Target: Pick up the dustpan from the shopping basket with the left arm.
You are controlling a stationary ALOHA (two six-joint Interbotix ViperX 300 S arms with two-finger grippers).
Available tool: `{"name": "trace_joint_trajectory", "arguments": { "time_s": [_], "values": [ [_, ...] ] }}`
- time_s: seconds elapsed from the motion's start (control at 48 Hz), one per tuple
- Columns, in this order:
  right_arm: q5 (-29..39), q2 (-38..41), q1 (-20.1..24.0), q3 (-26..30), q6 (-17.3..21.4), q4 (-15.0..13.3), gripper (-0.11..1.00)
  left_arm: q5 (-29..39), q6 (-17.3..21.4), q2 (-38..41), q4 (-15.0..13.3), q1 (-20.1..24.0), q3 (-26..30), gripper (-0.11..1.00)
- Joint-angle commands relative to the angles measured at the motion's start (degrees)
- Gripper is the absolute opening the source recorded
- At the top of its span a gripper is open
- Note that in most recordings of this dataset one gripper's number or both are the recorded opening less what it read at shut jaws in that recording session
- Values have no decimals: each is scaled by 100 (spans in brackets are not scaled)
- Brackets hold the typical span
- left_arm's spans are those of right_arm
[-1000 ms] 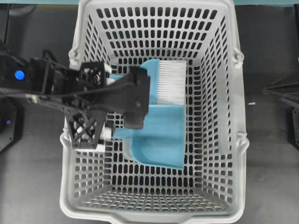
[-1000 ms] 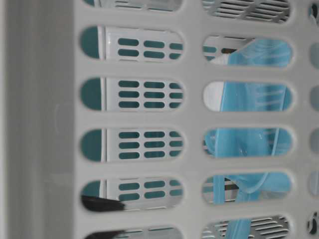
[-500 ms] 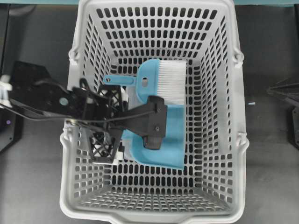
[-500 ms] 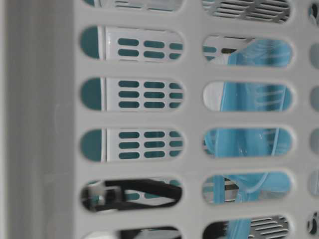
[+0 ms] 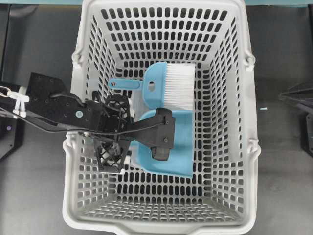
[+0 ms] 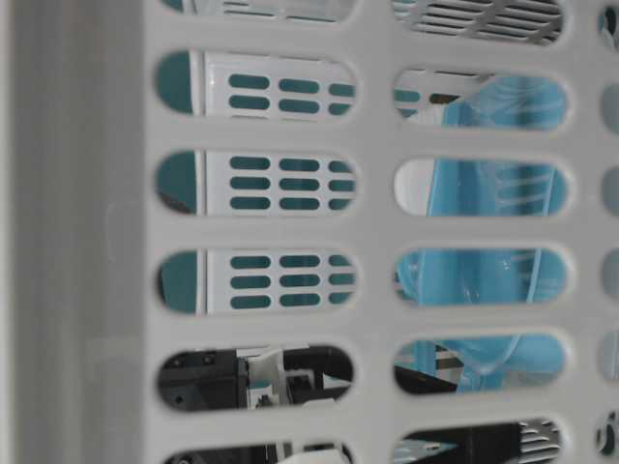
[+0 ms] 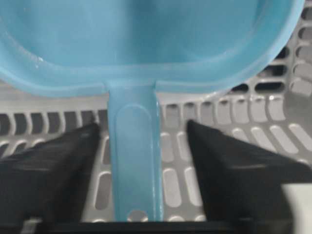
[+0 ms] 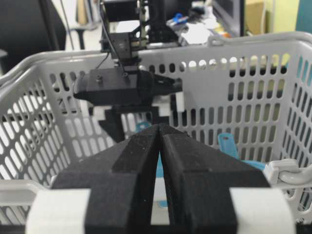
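The light blue dustpan (image 5: 178, 147) lies on a clear plastic container in the grey shopping basket (image 5: 222, 112), its tray toward the right. My left gripper (image 5: 116, 133) reaches down inside the basket's left side and hides the handle from above. In the left wrist view the gripper (image 7: 142, 126) is open. Its black fingers (image 7: 53, 175) stand on either side of the dustpan handle (image 7: 134, 165), with a gap on each side. My right gripper (image 8: 160, 127) is shut and empty, outside the basket's right wall.
A blue hand brush (image 5: 168, 85) with white bristles lies just beyond the dustpan, its handle pointing left. The basket's slotted walls (image 6: 87, 242) enclose the left gripper closely. The right arm (image 5: 298, 98) shows at the right edge, on the dark table.
My left gripper has moved right from over the basket's left rim and gone down inside it, to either side of the dustpan handle. Black gripper parts now show through the lower slots. The right arm has not moved.
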State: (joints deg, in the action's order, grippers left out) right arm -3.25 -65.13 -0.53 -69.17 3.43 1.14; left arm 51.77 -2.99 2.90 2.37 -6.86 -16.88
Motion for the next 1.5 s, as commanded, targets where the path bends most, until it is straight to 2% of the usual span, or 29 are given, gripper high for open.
{"name": "trace_joint_trajectory", "arguments": {
  "time_s": [0.0,0.042,0.083,0.375,0.667,0.875,1.146,1.23,1.48],
  "values": [
    [-26,18,-9,26,44,18,-1,-35,44,-62,26,-26,9,49],
    [-26,9,-9,18,62,18,-1,-44,53,-79,18,-26,0,35],
    [-26,0,-18,9,79,18,-1,-62,53,-123,26,-9,0,29],
    [-26,-88,-18,-26,114,18,-1,-62,62,-580,18,-26,158,31],
    [-18,-97,-9,-53,114,18,-1,88,62,-1336,18,-26,668,31],
    [-26,-97,-9,-53,114,18,-1,949,18,-1644,18,18,1468,31],
    [-26,-97,-9,-53,185,18,-1,2021,9,-1389,26,35,2602,31],
    [-18,-97,-18,-53,220,18,-1,2250,9,-1310,26,62,2725,31],
    [-18,-97,-9,-53,229,18,-1,2312,-18,-1310,26,132,2681,31]
  ]
}}
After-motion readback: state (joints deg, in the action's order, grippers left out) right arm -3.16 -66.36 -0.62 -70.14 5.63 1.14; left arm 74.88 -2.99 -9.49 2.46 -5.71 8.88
